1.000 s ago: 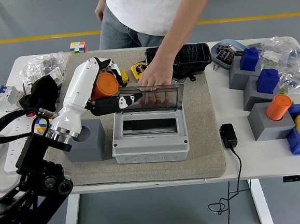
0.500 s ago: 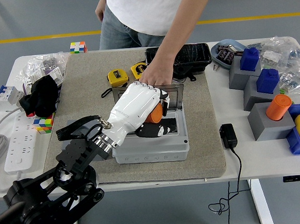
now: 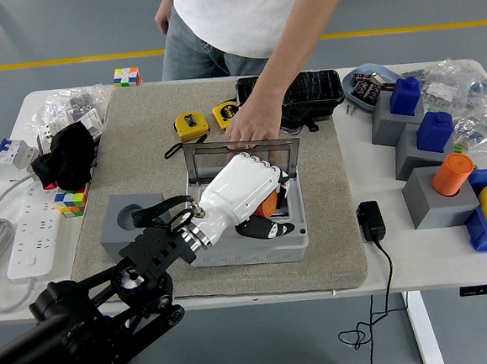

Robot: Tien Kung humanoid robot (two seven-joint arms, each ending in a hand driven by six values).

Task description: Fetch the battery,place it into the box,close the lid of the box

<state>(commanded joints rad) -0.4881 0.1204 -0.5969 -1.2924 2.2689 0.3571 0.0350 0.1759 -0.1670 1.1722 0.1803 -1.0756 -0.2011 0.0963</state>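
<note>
Under the white left robot hand [image 3: 243, 192], curled around the orange cylindrical battery [image 3: 268, 205], sits the grey plastic box [image 3: 248, 245], seemingly directly below.

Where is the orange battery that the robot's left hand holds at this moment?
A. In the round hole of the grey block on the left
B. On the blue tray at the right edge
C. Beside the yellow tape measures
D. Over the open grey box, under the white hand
D: the orange battery shows under the left hand, which is over the opening of the grey box; the grey block has an empty hole.
</note>
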